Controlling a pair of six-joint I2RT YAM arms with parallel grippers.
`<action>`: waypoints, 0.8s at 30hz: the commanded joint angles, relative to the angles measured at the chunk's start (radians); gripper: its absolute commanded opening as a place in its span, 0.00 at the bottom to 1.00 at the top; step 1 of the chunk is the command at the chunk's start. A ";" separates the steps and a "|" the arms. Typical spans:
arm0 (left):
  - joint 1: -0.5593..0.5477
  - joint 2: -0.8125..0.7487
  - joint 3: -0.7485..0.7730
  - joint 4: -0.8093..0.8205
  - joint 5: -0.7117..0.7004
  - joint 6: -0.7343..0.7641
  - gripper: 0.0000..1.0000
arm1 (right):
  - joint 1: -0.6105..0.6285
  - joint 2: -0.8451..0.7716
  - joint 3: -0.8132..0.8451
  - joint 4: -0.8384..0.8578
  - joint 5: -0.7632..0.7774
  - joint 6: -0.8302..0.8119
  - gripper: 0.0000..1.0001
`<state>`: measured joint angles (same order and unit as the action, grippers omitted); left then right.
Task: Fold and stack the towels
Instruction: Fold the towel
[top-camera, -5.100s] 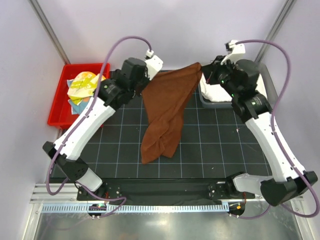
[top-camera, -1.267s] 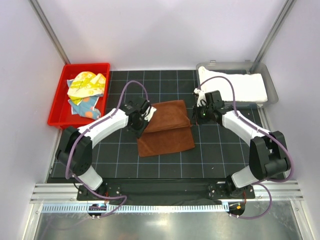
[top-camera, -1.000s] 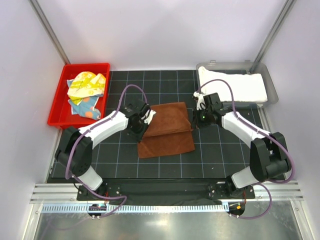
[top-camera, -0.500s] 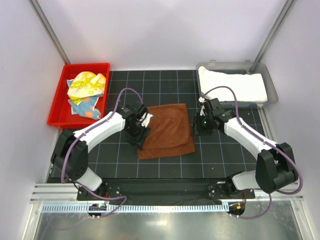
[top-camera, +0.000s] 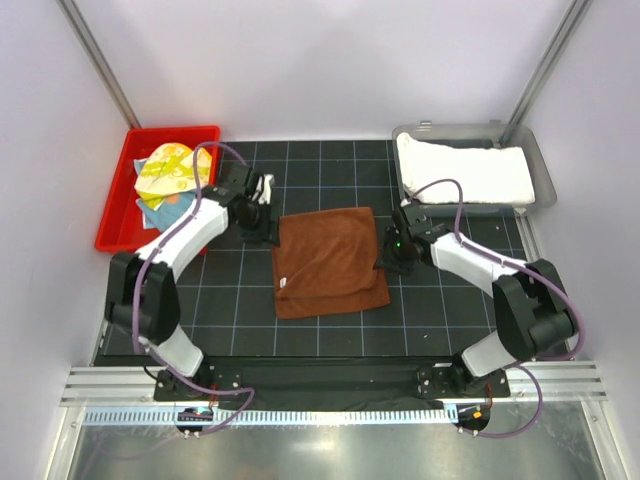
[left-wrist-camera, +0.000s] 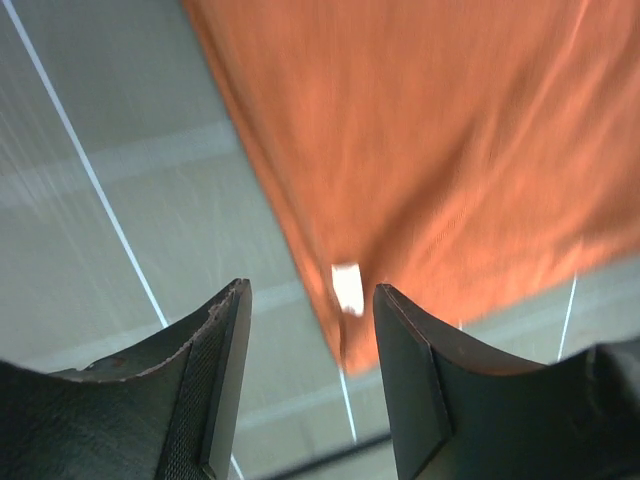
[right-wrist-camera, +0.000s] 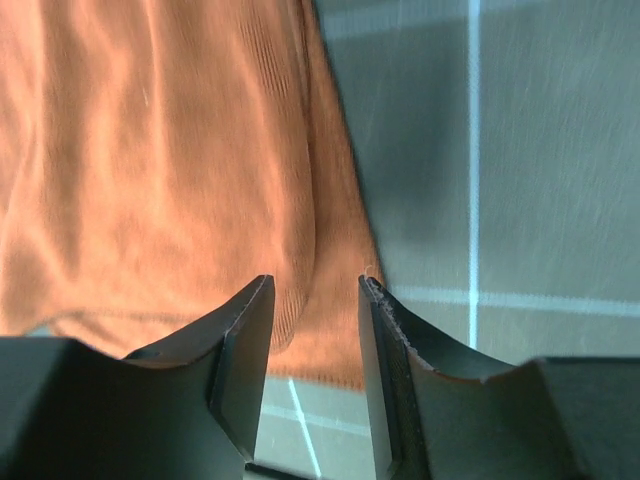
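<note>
The rust-brown towel (top-camera: 328, 260) lies folded flat in the middle of the black grid mat, with a lower layer showing along its near edge. My left gripper (top-camera: 262, 222) is open just off the towel's far left corner; in the left wrist view the towel (left-wrist-camera: 440, 150) and its small white tag (left-wrist-camera: 347, 288) lie beyond the empty jaws (left-wrist-camera: 312, 300). My right gripper (top-camera: 392, 252) is open at the towel's right edge, the cloth (right-wrist-camera: 170, 170) beyond its empty jaws (right-wrist-camera: 315, 295). The white towel (top-camera: 465, 172) lies folded in the grey tray. The yellow towel (top-camera: 170, 168) and the blue spotted one (top-camera: 172, 205) sit crumpled in the red bin.
The red bin (top-camera: 115, 225) stands at the far left of the mat, the grey tray (top-camera: 535, 165) at the far right. Both arms' cables arch above the mat. A metal rail (top-camera: 320, 415) runs along the near edge.
Both grippers opened and let go of the brown towel after folding it onto itself. The left gripper then drew back toward the far left, and the right gripper shifted slightly in to the right edge.
</note>
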<state>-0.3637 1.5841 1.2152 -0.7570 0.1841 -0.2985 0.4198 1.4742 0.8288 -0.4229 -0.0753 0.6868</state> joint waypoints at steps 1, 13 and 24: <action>0.012 0.121 0.151 0.096 -0.061 0.042 0.55 | -0.003 0.061 0.134 0.069 0.098 -0.083 0.45; 0.081 0.557 0.558 0.004 -0.054 0.091 0.44 | -0.001 0.072 0.179 -0.022 0.089 -0.098 0.45; 0.111 0.734 0.750 -0.007 0.004 0.139 0.00 | 0.005 -0.040 0.027 0.033 0.042 0.011 0.44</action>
<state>-0.2684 2.2818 1.8965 -0.7609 0.1341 -0.1837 0.4183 1.4651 0.8890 -0.4282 -0.0292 0.6334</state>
